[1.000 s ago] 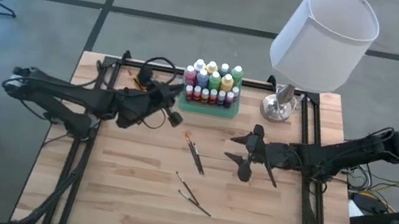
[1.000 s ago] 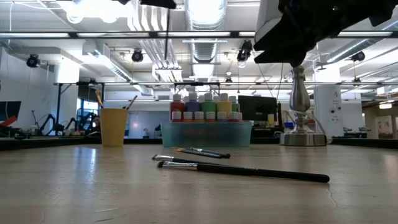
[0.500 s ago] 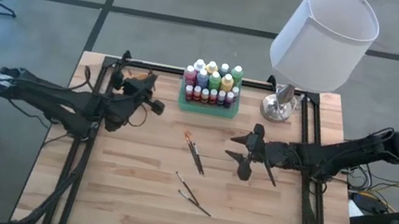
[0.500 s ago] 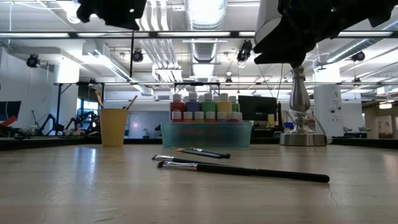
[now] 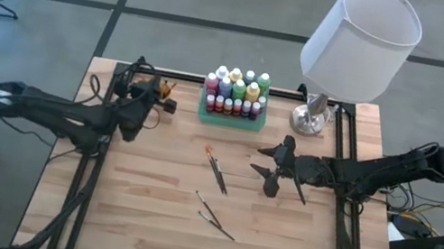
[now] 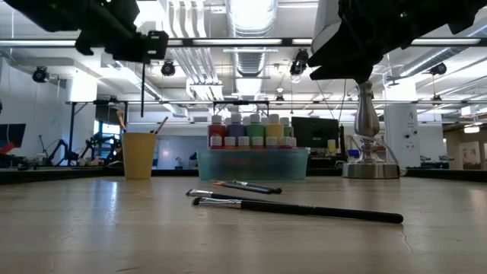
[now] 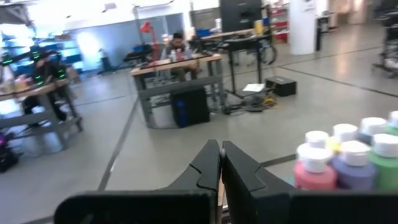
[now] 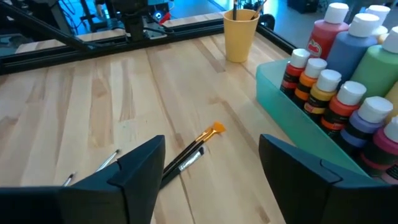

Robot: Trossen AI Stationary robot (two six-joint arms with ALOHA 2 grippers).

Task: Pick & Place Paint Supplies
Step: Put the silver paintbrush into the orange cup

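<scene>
Wooden table holds loose brushes; bottles fill the tray. Left gripper, pressed shut on a thin brush, has swung from the tray to above the cup, likely to drop it in. Right gripper hovers spread near the brushes.

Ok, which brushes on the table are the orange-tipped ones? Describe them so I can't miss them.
Start at the green tray of paint bottles beside the lamp. On the bare wood in front of it lie three brushes side by side; take the two orange-tipped brushes. The other brushes, farther from the tray, show no orange.
</scene>
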